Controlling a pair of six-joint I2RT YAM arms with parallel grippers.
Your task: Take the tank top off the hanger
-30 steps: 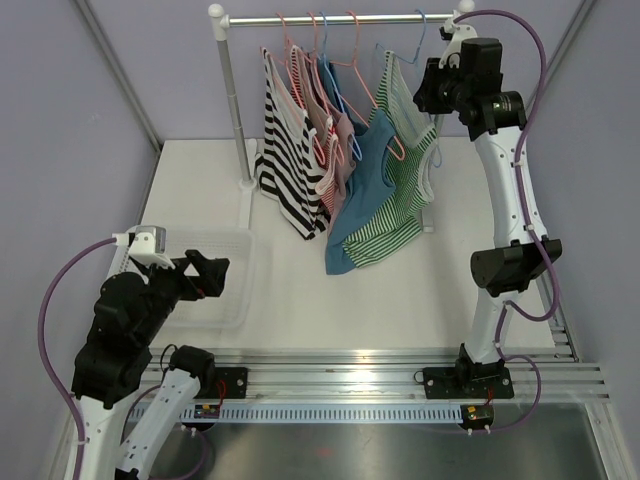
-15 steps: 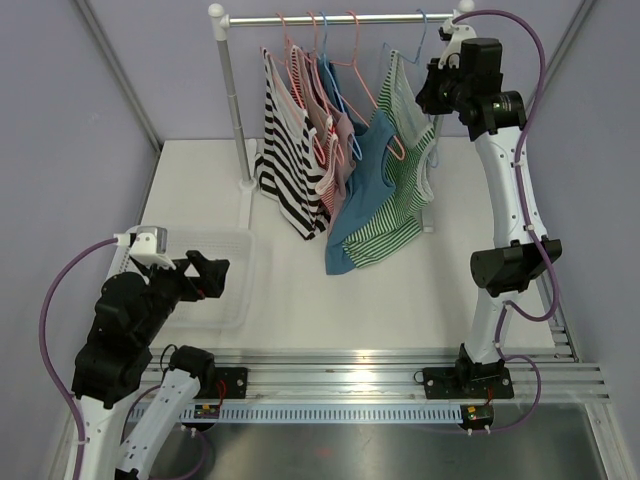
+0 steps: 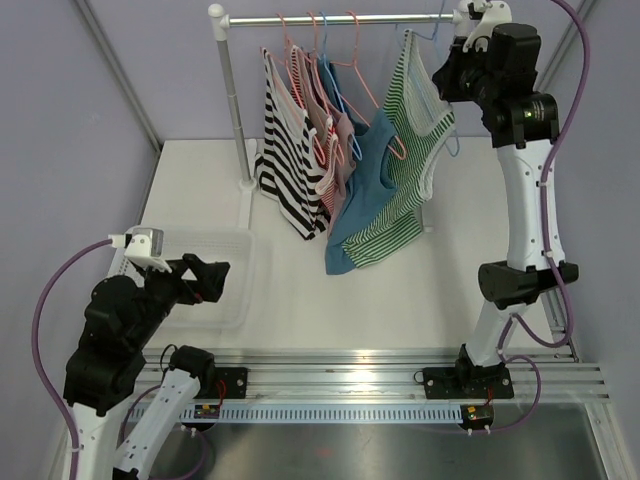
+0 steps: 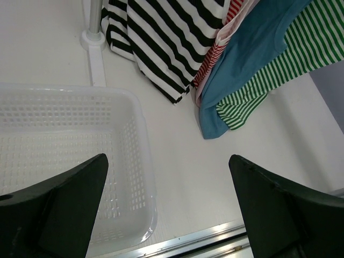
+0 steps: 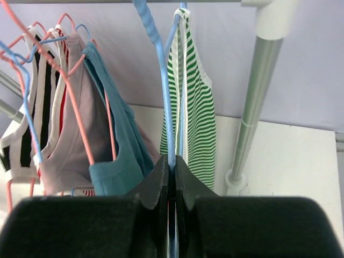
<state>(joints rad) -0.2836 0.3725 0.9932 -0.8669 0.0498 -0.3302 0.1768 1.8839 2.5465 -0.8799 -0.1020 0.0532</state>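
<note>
Right wrist view: right tool [image 5: 172,164] pressed together on the blue hanger [image 5: 160,80], pinching the wire where its two strands run down side by side. The hanger's long line runs straight up from the pinch towards the top of the frame, where the rail [image 3: 340,18] lies. Cannot tell whether the hook is clear of the rail.

The green striped tank top [image 5: 192,110] hangs on this hanger, just beyond the pinch, with its strap at the top centre. In the top external view it drapes down and left of the tool, beside the blue top [image 3: 365,170] and touching it.

Right arm pose: stretched tall at the upper right of the frame, wrist level with the rail, tool facing left into the garments.

Left tool [image 4: 166,177]: fingers spread, holding nothing, poised low at the lower left above the counter [image 4: 183,177]. The white basket [image 4: 141,140] sits beneath it, right beside the rack's left foot.

Judgement: the right arm is the nearer one. The next move depends on which way the hook comes off the rail.
</note>
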